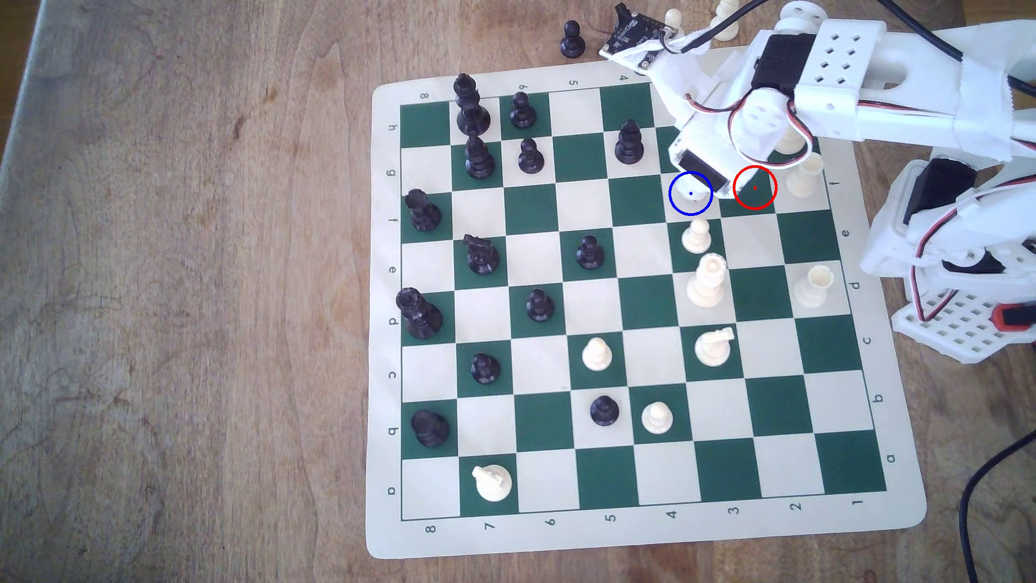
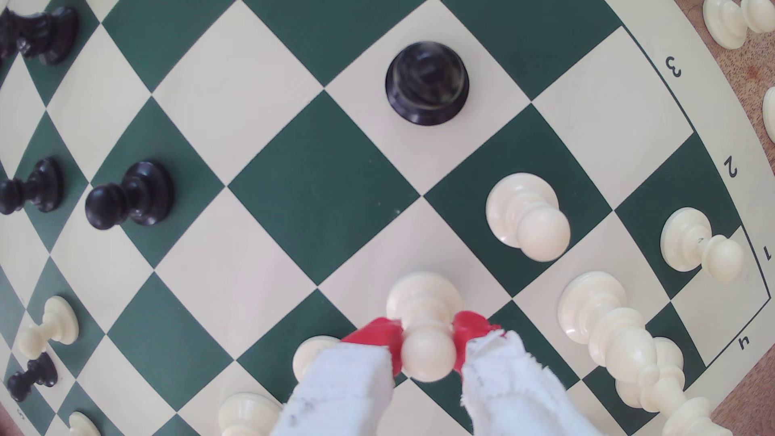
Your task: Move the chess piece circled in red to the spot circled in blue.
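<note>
In the wrist view my gripper (image 2: 427, 335) is shut on the chess piece (image 2: 424, 299), a cream pawn. The red-tipped fingers (image 2: 377, 339) press its neck from both sides, just under the ball head. Its round base is over a cream square; whether it touches the board I cannot tell. In the exterior view the gripper (image 1: 695, 182) hangs over the spot (image 1: 698, 205), the cream square ringed in blue, and a bit of the pawn (image 1: 685, 194) shows inside the ring. The red-ringed green square (image 1: 757, 196) beside it holds no piece.
A cream pawn (image 1: 696, 235) stands one square nearer than the spot, with a tall cream piece (image 1: 706, 280) in front of it. A black piece (image 1: 629, 143) is to the exterior view's left. Cream pieces (image 1: 804, 174) crowd the board's right edge under the arm. Captured pieces (image 1: 572, 39) lie off the board.
</note>
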Available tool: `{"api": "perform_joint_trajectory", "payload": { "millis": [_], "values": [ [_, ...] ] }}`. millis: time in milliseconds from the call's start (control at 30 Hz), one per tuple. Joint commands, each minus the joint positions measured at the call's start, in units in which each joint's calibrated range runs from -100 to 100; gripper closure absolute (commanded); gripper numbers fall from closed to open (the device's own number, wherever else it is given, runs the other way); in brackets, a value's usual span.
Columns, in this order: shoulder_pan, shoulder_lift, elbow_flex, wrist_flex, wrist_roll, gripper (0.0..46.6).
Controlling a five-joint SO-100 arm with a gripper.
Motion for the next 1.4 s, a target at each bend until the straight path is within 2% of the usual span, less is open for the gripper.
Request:
{"api": "perform_joint_trajectory", "payload": {
  "millis": [0, 900, 933, 1167, 1367],
  "values": [
    [-0.79, -0.24, -2.59, -0.85, 0.0, 46.4],
    [-0.55, 1.71, 1.22, -3.64, 0.1, 46.4],
    [-0.47, 1.54, 1.22, -3.64, 0.1, 45.8],
    [0.54, 0.1, 1.04, -3.47, 0.1, 30.7],
    [2.03, -1.68, 0.13, -2.41, 0.1, 28.8]
  ]
}}
